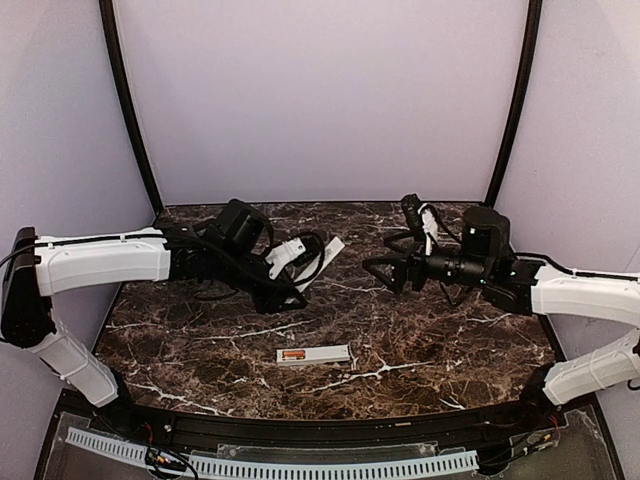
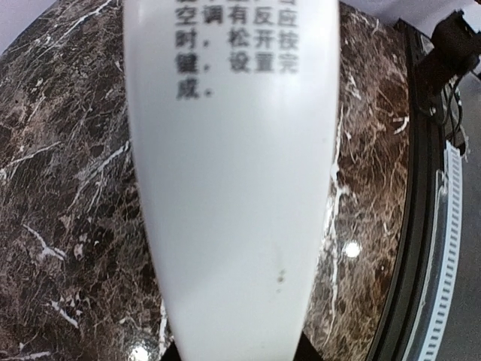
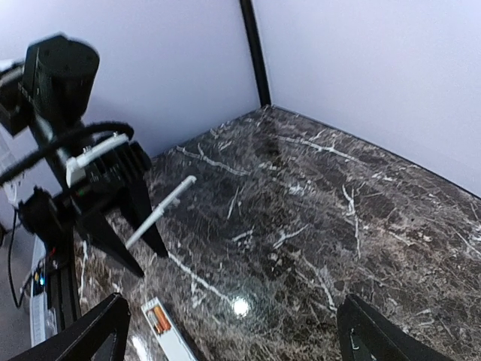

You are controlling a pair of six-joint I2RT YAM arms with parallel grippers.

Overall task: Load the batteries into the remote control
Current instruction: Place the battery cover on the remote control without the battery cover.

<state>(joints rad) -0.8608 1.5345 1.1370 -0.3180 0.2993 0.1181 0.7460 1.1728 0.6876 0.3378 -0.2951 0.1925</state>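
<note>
The remote control (image 1: 322, 354) is lying flat on the table (image 1: 450, 340) at 6 o'clock from the table's middle, close to the near edge, with its long axis running from 9 to 3 o'clock. The batteries (image 1: 292, 356) are sitting in the recess at its 9 o'clock end, showing orange-red. The left tool (image 1: 298, 290) is hanging over the table at about 11 o'clock from the remote control, clamping a white cover strip (image 1: 329, 251) whose free end is pointing toward 1 o'clock. Printed characters are showing on the strip in the left wrist view. The right tool (image 1: 379, 273) is hanging at 1 o'clock from the remote control. Its fingers (image 3: 94, 331) are standing spread wide with nothing between them, well apart from both remote control and strip.
</note>
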